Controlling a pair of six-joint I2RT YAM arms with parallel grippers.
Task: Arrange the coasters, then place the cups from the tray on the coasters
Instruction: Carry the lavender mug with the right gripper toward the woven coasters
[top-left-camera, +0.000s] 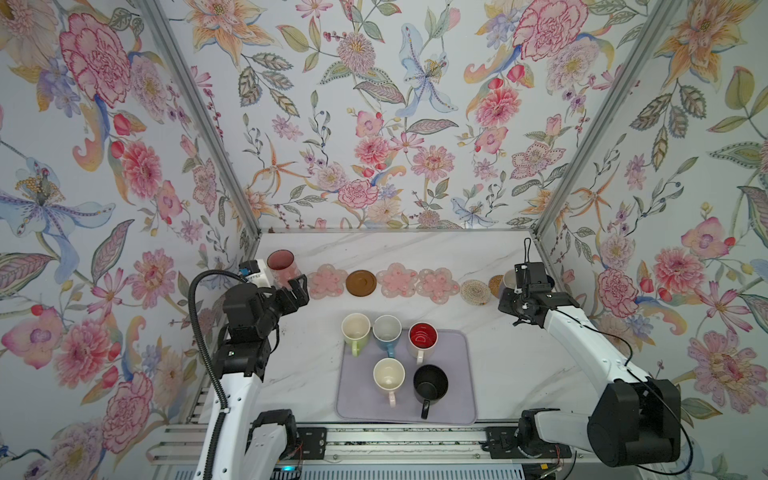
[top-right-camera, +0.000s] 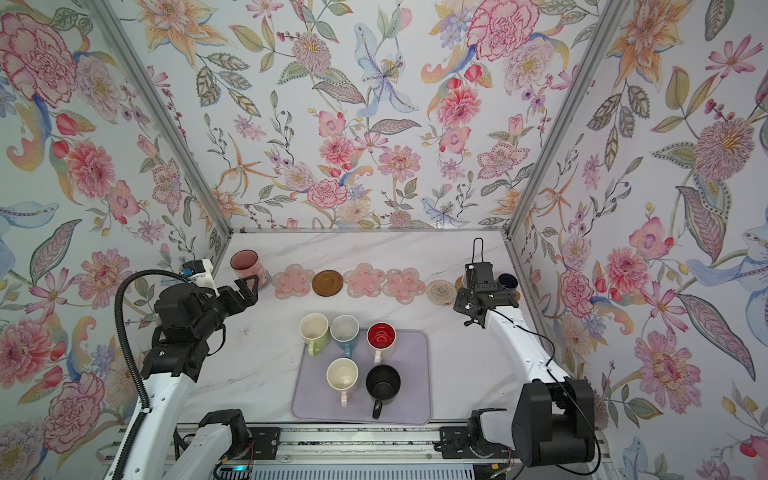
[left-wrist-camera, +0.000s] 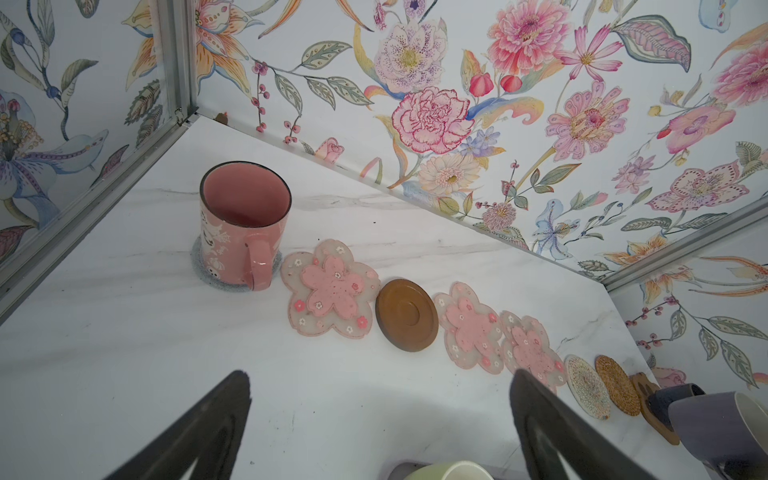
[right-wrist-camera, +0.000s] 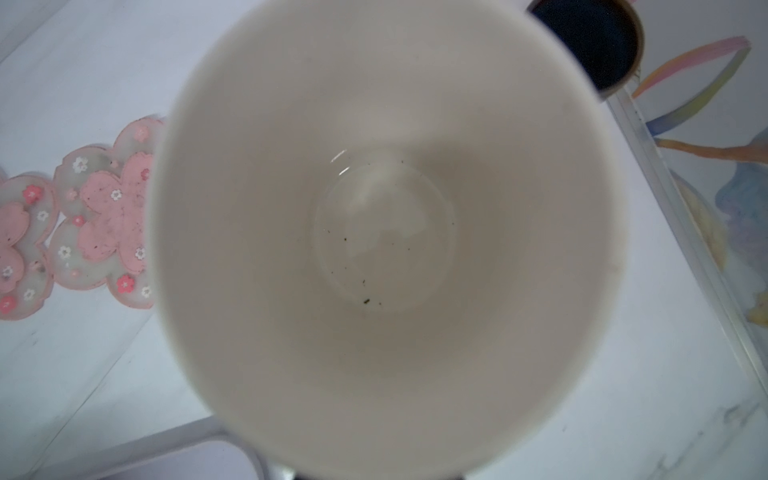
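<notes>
Along the back runs a row of coasters: three pink flowers (top-left-camera: 327, 280), a brown disc (top-left-camera: 361, 283) and two woven rounds (top-left-camera: 476, 292). The tall pink cup (top-left-camera: 281, 266) stands on the grey coaster (left-wrist-camera: 232, 278) at the left end. My left gripper (top-left-camera: 297, 291) is open and empty just in front of it. My right gripper (top-left-camera: 517, 286) is shut on the lavender cup (left-wrist-camera: 706, 419), held above the woven rounds; its white inside fills the right wrist view. The small navy cup (top-right-camera: 508, 281) sits on the paw coaster (left-wrist-camera: 648, 399).
The lavender tray (top-left-camera: 457, 399) lies front centre with the lime-green (top-left-camera: 355, 330), blue (top-left-camera: 387, 332), red-inside white (top-left-camera: 422, 338), cream (top-left-camera: 388, 376) and black (top-left-camera: 430, 384) cups. Flowered walls close in on the left, back and right.
</notes>
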